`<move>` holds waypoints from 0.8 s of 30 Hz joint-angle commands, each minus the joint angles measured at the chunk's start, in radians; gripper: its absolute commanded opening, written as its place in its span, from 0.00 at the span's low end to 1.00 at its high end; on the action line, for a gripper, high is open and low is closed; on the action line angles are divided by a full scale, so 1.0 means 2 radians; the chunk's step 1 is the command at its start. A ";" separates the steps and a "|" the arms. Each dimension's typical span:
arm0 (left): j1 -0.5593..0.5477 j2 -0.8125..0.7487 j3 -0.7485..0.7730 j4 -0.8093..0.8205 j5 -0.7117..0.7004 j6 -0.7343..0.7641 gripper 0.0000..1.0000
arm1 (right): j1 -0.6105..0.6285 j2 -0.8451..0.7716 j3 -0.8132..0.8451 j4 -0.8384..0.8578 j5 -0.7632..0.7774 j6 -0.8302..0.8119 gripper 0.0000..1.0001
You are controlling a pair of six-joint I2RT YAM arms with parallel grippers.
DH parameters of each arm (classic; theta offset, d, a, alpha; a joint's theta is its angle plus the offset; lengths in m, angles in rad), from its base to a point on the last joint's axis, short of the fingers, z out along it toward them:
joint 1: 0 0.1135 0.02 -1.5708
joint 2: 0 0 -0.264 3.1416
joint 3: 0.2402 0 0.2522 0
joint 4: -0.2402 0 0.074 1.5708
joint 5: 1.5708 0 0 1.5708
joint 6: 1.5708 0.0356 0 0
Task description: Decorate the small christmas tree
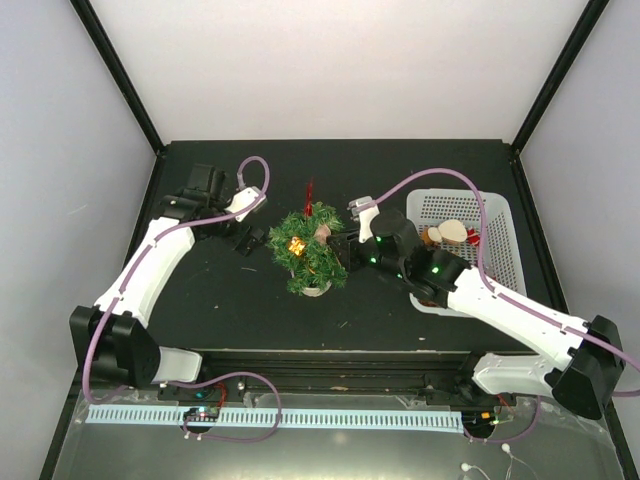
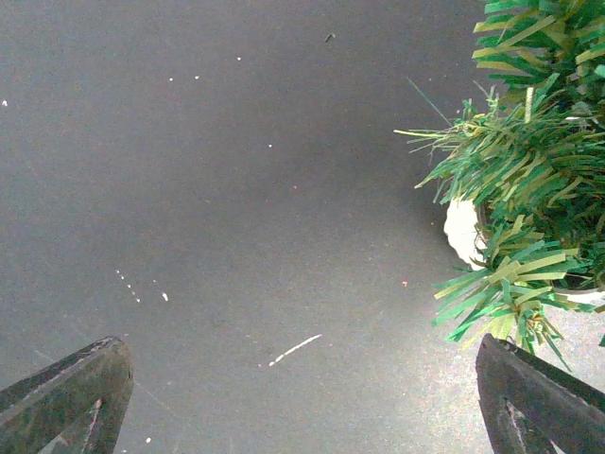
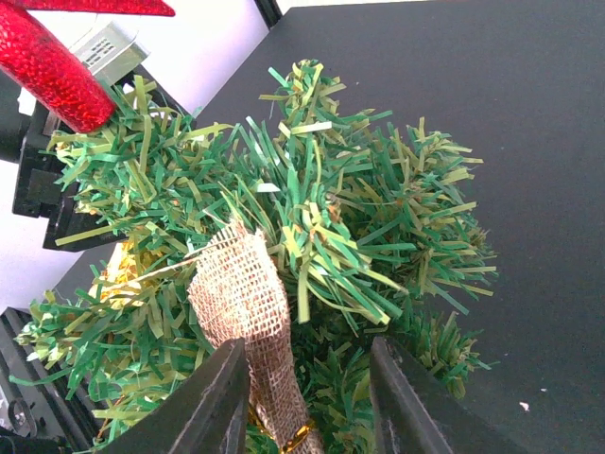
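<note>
The small christmas tree (image 1: pixel 308 252) stands in its white pot (image 1: pixel 316 290) mid-table, with a red star (image 1: pixel 311 192) on top, a gold ornament (image 1: pixel 296 245) and a burlap bow (image 1: pixel 323 232) in its branches. My right gripper (image 1: pixel 346 250) is at the tree's right side, open. In the right wrist view the gripper (image 3: pixel 307 397) has its jaws apart around the burlap bow (image 3: pixel 244 303), which rests on the needles against the left finger (image 3: pixel 203 407). My left gripper (image 1: pixel 250 240) is open and empty just left of the tree (image 2: pixel 534 161); the pot (image 2: pixel 463 232) shows there too.
A white basket (image 1: pixel 500 215) at the right holds more ornaments (image 1: pixel 447 234). Black frame posts stand at the table's back corners. Bare black table (image 2: pixel 236 189) lies under the left gripper.
</note>
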 commanded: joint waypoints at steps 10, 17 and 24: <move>0.007 -0.033 0.001 -0.024 -0.009 0.004 0.99 | 0.003 -0.033 0.010 -0.028 0.041 -0.018 0.43; 0.013 -0.067 -0.009 -0.037 -0.013 0.009 0.99 | 0.003 -0.052 0.000 -0.041 0.071 -0.027 0.54; 0.023 -0.105 -0.011 -0.053 0.000 0.008 0.99 | 0.002 -0.065 0.004 -0.057 0.095 -0.031 0.64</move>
